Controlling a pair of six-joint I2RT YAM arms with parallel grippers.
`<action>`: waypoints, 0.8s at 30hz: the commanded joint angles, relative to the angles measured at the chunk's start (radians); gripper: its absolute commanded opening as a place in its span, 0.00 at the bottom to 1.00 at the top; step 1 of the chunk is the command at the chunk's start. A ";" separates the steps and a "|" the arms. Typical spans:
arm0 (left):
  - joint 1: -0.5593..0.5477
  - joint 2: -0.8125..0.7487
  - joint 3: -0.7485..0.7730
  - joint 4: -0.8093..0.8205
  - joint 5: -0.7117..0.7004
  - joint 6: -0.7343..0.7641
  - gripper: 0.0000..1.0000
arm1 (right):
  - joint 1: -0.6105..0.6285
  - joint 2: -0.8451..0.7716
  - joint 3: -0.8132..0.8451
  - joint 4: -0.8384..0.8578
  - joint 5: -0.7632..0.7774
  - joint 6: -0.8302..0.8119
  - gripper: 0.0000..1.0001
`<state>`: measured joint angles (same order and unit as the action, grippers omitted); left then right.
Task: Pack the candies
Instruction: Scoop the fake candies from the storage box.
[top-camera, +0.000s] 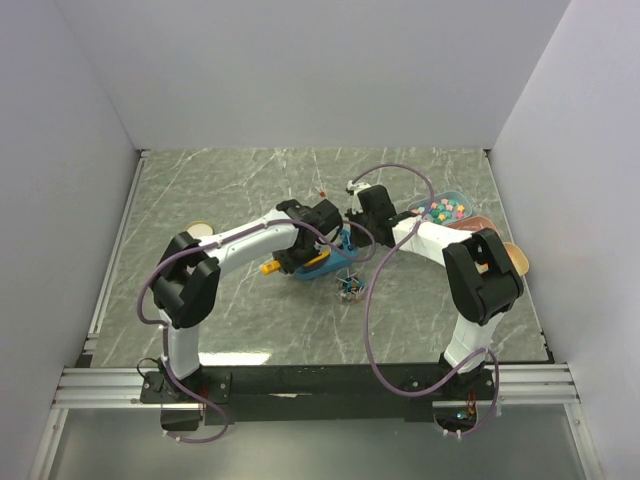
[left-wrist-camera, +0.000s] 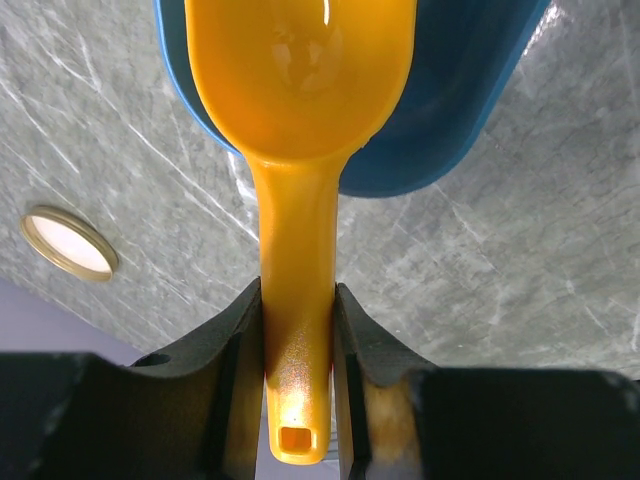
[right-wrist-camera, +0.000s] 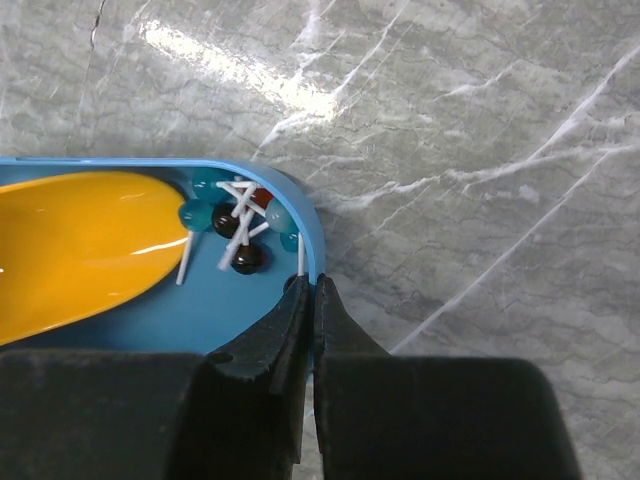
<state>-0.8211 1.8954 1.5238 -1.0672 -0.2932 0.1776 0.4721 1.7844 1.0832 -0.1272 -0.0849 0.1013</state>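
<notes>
The left end effector (left-wrist-camera: 298, 305) is clamping the handle of a yellow scoop (left-wrist-camera: 300, 90), with its jaws closed snugly on both sides. The right end effector (right-wrist-camera: 311, 292) is pinching the rim of a blue tray (right-wrist-camera: 140, 320), fingers closed on the thin wall. That pinch is taking only a sliver of plastic, so a push from the scoop is risking the tray twisting or slipping free. Inside, the candies (right-wrist-camera: 236, 222) are lying bunched against the tray's rounded end, just beside the scoop's bowl and close to the rim, so a sweep toward them is threatening to flick them over the edge onto the table (right-wrist-camera: 480, 150). More candies (top-camera: 348, 285) are sitting in a clear jar on the table near the tray. Scooping at them is risking scattering them, since both arms are crowding that spot.
</notes>
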 joint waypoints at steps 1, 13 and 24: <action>0.004 0.034 0.062 -0.045 0.014 -0.027 0.01 | 0.020 -0.056 0.026 0.018 0.005 -0.002 0.00; 0.004 0.157 0.170 -0.080 0.071 -0.089 0.01 | 0.065 -0.079 0.012 0.049 -0.036 0.070 0.00; 0.000 0.127 0.116 0.039 0.127 -0.009 0.01 | 0.060 -0.074 -0.025 0.124 -0.092 0.133 0.00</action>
<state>-0.8165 2.0380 1.6779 -1.1515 -0.2260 0.1219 0.5049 1.7756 1.0660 -0.1093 -0.0811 0.2020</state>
